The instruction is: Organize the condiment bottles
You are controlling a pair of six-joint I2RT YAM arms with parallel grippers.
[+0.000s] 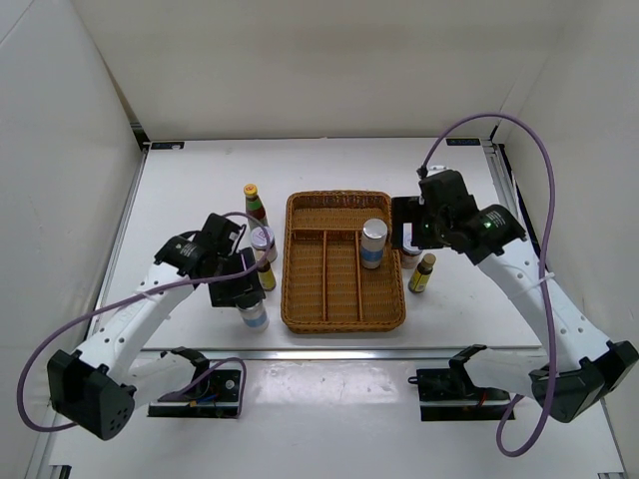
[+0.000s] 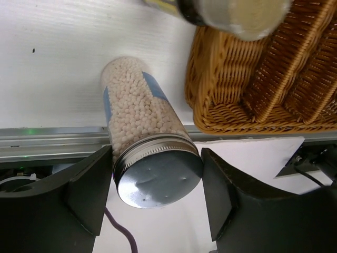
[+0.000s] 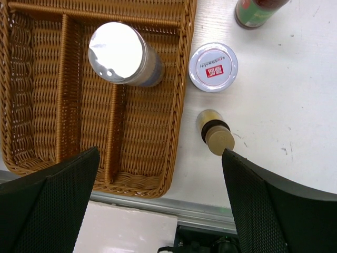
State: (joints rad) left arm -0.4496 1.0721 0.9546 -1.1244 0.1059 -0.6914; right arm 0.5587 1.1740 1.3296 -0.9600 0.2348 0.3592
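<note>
Right wrist: wicker tray (image 3: 42,95) holds silver-topped cylinder (image 3: 118,52) (upright).

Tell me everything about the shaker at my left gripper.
The silver-topped shaker is a clear cylinder packed with small white granules, with a blue label band and a ridged, pierced metal lid. It stands upright on the white table beside the near-left corner of the wicker tray, apart from it. The left gripper straddles its lid closely; contact unclear.
</note>
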